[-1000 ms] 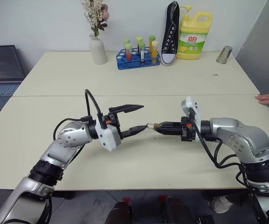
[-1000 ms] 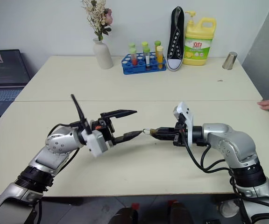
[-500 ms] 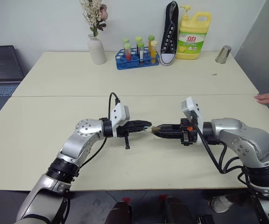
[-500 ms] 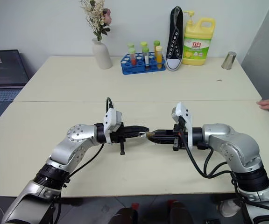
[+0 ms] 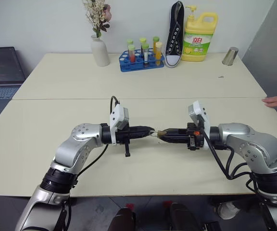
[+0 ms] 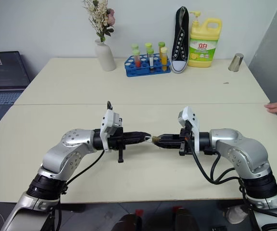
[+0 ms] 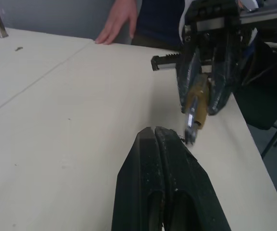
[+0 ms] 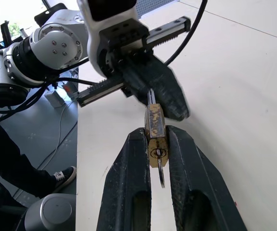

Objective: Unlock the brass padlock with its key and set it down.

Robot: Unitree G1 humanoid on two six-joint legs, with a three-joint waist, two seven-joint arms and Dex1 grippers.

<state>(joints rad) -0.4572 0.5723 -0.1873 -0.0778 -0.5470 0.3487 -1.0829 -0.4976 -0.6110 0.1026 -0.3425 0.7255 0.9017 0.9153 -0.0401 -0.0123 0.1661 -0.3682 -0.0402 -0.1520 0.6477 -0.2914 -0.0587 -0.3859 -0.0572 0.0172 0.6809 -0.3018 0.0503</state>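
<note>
Two end effectors meet tip to tip above the counter [image 5: 42, 125]. Right end effector [image 8: 157, 144] clamps the brass padlock [image 8: 154, 126], long axis level, shackle toward the left end effector [image 5: 149, 130], fingers pressed together at it.

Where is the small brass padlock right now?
The small brass padlock is clamped in the right pincer, held above the near cream table at centre, with the shut left pincer at its outer end.

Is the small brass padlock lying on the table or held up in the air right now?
Held up. The small brass padlock is clamped between the right gripper fingers above the cream table, with the shut left gripper at its far end.
</note>
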